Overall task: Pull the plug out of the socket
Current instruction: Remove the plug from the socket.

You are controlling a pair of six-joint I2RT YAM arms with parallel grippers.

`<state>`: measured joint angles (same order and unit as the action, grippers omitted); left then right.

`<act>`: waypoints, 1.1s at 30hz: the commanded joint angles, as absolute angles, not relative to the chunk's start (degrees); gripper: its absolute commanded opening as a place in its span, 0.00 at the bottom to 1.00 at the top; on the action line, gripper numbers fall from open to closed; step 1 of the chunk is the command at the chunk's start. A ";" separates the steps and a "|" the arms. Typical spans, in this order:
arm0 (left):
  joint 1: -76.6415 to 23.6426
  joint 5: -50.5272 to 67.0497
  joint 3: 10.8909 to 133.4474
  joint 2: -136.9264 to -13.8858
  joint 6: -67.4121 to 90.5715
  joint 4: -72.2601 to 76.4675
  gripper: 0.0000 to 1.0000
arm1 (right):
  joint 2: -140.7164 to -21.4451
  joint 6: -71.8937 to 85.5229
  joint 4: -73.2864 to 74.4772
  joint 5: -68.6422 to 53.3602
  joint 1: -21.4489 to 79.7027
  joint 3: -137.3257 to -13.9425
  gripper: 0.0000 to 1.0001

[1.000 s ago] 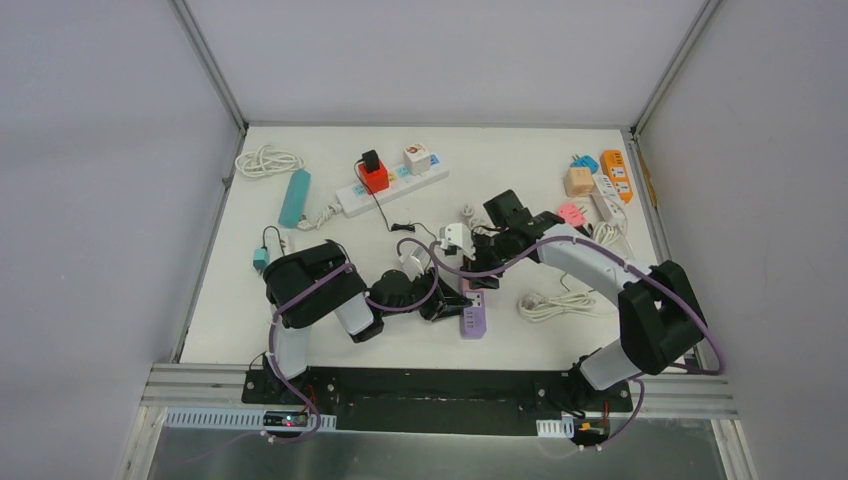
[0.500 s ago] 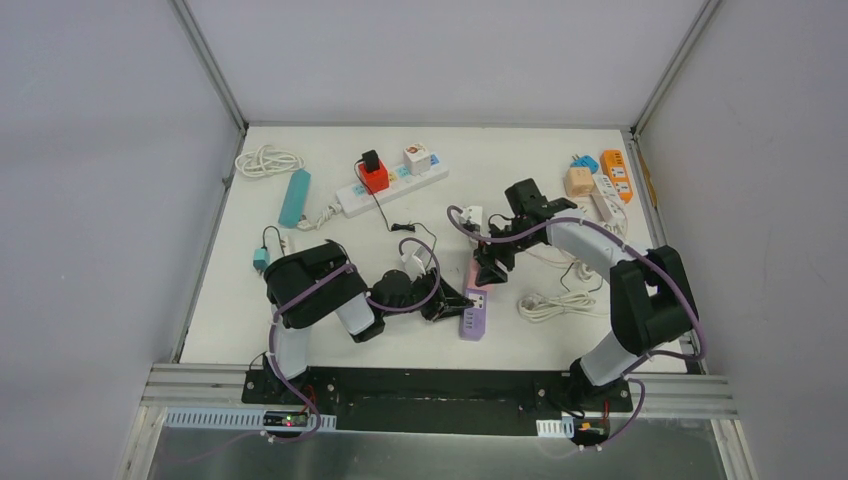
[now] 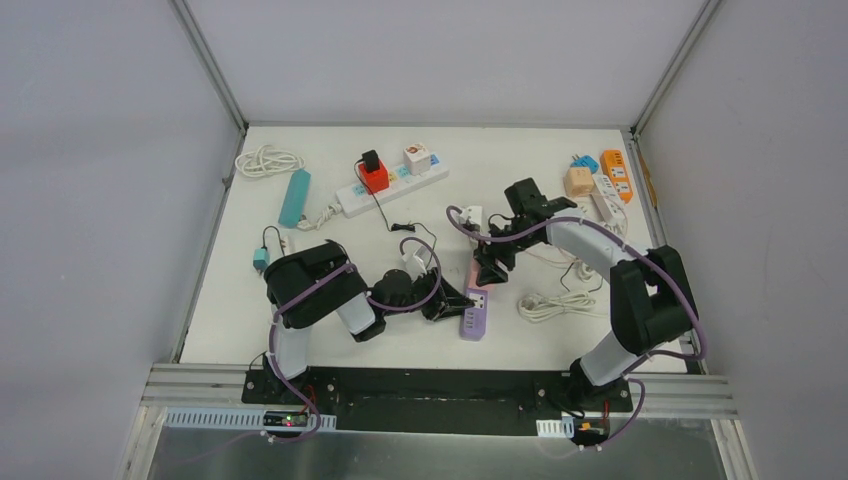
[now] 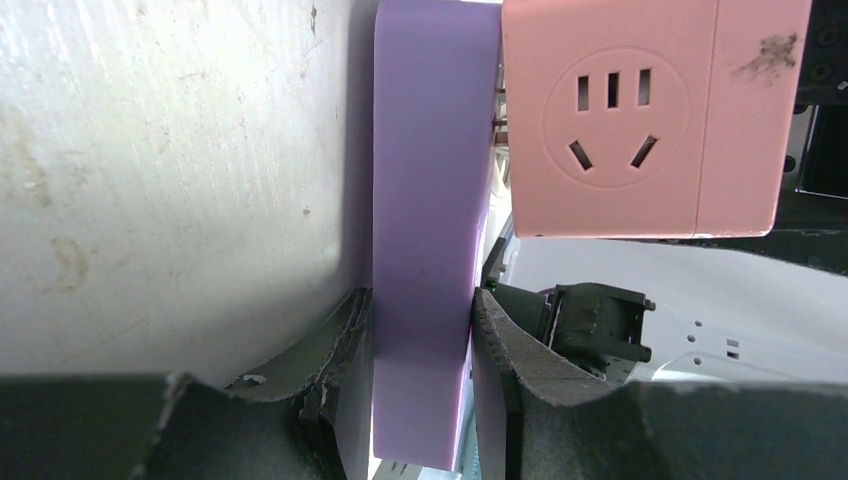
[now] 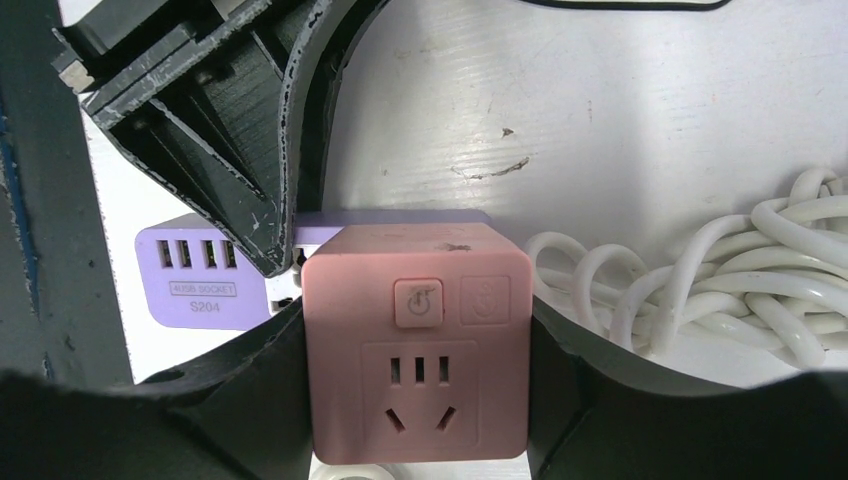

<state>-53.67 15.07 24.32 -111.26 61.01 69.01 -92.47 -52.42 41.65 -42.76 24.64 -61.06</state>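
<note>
**A:** Where is the plug at this moment?

**B:** The pink plug cube (image 5: 418, 390) is at the far end of the purple socket block (image 4: 425, 200), near the middle of the table (image 3: 480, 150). In the right wrist view the cube stands in front of the purple block and covers a part of it.

**A:** Is it out of the socket?

**B:** I cannot tell with certainty. In the left wrist view the side of the cube is just beside the purple face. Something small and dark shows between them, maybe pins, but it is too small to be sure.

**A:** What does the right gripper (image 5: 415, 340) do?

**B:** Its two black fingers (image 5: 270, 345) press on the left and right sides of the pink cube, so it is clamped on it. The face with the button and the socket holes looks toward the camera.

**A:** And the left gripper (image 4: 420, 320)?

**B:** It is closed on the purple block. One pad touches each long side, around the middle.

**A:** What else is close?

**B:** A coil of white cable (image 5: 700, 290) lies on the table just to the right of the cube. The end of the purple block shows four USB ports (image 5: 203, 255). A white power strip (image 3: 392, 187) lies well apart, at the far side.
</note>
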 commanded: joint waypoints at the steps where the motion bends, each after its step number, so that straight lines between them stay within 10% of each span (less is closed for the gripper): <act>1: -54.13 13.28 24.35 -113.44 59.28 61.52 0.00 | -88.50 -49.75 41.06 -39.71 27.46 -60.01 0.00; 13: -54.02 12.60 23.53 -113.95 59.77 62.56 0.00 | -81.41 -54.15 31.41 -17.85 40.01 -53.95 0.00; 33: -54.01 12.38 22.91 -114.61 60.03 64.08 0.00 | -86.48 -45.05 42.10 -49.54 22.93 -61.52 0.00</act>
